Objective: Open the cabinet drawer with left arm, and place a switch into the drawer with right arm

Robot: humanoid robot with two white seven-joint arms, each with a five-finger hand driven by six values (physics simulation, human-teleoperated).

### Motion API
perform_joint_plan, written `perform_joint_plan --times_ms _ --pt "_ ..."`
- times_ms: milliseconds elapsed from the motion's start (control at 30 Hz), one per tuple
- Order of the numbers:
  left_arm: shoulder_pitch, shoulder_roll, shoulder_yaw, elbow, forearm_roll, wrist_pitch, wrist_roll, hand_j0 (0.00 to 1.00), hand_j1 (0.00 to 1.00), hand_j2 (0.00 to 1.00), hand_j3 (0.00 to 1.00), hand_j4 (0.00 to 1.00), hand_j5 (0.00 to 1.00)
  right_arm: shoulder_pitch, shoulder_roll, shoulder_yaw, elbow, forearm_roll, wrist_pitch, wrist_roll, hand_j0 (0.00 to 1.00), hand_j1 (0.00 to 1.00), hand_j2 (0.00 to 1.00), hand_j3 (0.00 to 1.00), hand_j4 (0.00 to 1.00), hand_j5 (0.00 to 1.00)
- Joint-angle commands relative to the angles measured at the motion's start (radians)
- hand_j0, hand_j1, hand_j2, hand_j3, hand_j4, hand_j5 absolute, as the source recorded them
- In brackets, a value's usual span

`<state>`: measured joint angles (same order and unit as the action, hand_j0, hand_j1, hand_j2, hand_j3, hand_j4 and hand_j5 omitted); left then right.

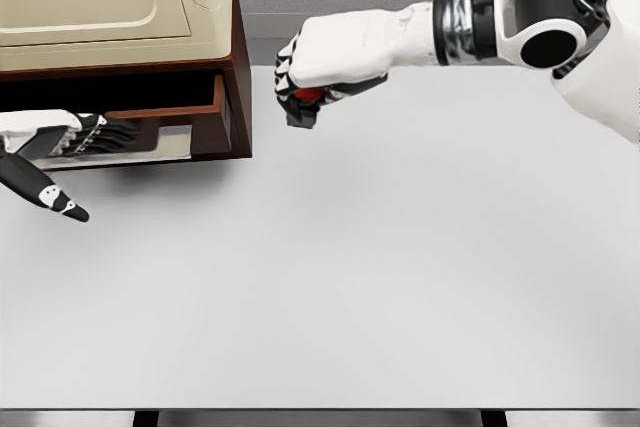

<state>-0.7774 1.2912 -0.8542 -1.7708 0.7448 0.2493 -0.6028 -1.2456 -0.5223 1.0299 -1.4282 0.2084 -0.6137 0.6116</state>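
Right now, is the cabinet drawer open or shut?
Open: the drawer juts forward from the cabinet, with the left hand at its front.

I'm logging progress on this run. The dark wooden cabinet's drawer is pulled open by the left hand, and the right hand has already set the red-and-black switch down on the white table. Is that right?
Not quite. In the head view the right hand has the small red-and-black switch in its fingers, above the white table, not set down. The rest holds: the dark wooden cabinet's drawer is open, with the left hand at it.
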Motion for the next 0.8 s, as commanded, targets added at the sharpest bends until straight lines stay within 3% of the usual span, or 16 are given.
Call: perform_joint_plan --times_ms 0,233,433,767 --pt "0.0 0.014 -0.002 0.005 -0.031 0.001 -0.008 1.0 1.0 1.0 1.0 1.0 1.0 0.0 0.018 0.006 0.002 -0.009 0.003 -0.001 0.37 0.37 0.37 0.37 0.37 0.37" --pt "0.0 0.014 0.0 0.005 0.001 0.001 -0.008 1.0 1.0 1.0 1.0 1.0 1.0 -0.029 0.068 0.01 0.014 -0.011 0.003 -0.001 0.37 0.37 0.37 0.37 0.37 0.37" --pt "-0.002 0.025 0.001 0.007 0.051 0.001 -0.008 1.0 1.0 1.0 1.0 1.0 1.0 -0.064 0.123 0.032 0.02 -0.011 0.06 -0.001 0.37 0.37 0.37 0.37 0.37 0.37" --pt "0.0 0.019 0.004 0.005 0.061 0.001 -0.008 1.0 1.0 1.0 1.0 1.0 1.0 -0.109 0.212 0.039 0.098 -0.011 0.101 -0.001 0.37 0.37 0.37 0.37 0.37 0.37"
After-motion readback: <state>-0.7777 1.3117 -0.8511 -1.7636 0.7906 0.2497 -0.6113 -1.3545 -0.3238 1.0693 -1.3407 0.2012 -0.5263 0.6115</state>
